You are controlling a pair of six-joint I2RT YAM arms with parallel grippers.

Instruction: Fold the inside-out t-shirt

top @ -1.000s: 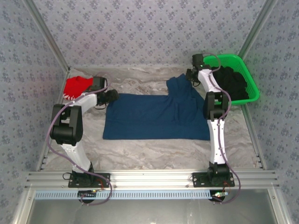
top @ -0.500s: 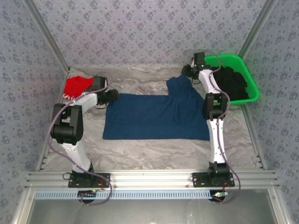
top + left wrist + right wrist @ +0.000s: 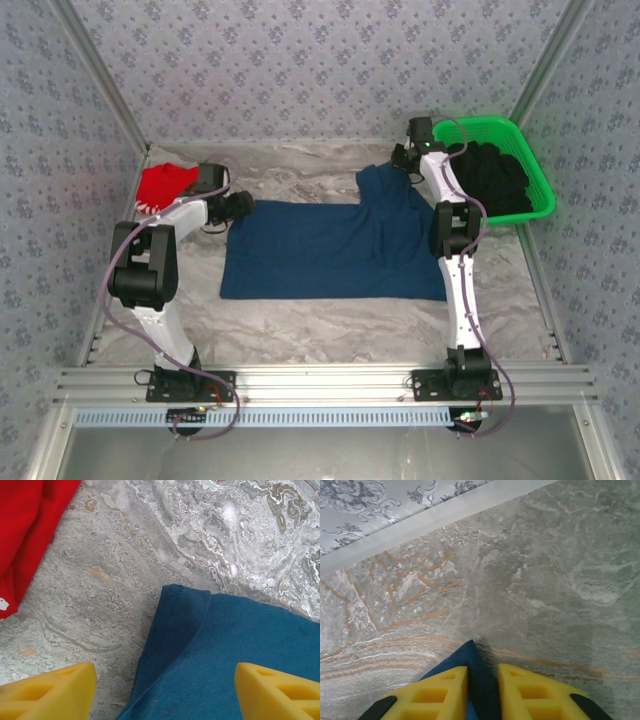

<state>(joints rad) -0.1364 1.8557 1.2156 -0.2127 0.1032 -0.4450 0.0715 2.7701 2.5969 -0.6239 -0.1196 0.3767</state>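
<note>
Here, right arm (image 3: 460, 300) at full stretch, jaws closing on t-shirt (image 3: 330, 250) corner.

The t-shirt (image 3: 330, 250) is lying spread between both claws. The right gripper (image 3: 400, 160) is resting at its far sleeve, a green basket (image 3: 547, 200) sitting just right of it. A red garment (image 3: 163, 185) is lying left of the left gripper (image 3: 243, 205).

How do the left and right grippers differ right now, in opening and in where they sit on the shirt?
The left gripper stands wide open, holding nothing; the right gripper is closing on a point of the t-shirt. The left is at the shirt's left corner, the right at its far right end. Both have yellow fingers.
</note>
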